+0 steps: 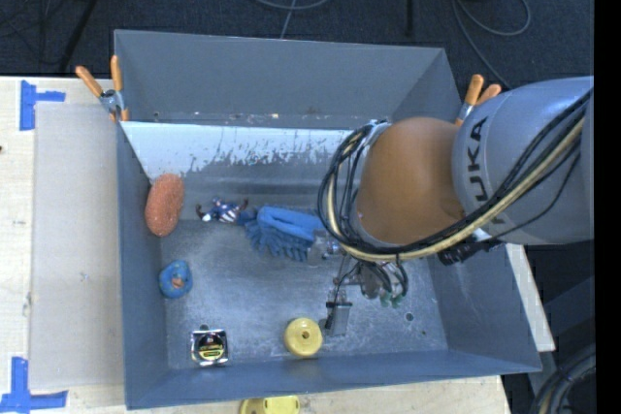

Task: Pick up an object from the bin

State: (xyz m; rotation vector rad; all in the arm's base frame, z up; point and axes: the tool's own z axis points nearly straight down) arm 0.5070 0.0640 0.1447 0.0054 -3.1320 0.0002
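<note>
My gripper (337,315) hangs below the orange wrist cover in the bin's front middle, its tip just above the floor. A yellow round disc-like piece (303,336) lies on the floor just left of the tip, apart from it. A blue brush (282,232) lies further back, to the upper left of the gripper, partly hidden by the wrist's cables.
An orange oval sponge (164,204) leans at the left wall. A small blue and white figure (221,211) lies near it. A blue round piece (176,279) sits at the left and a small black and yellow tape measure (209,346) in the front left corner.
</note>
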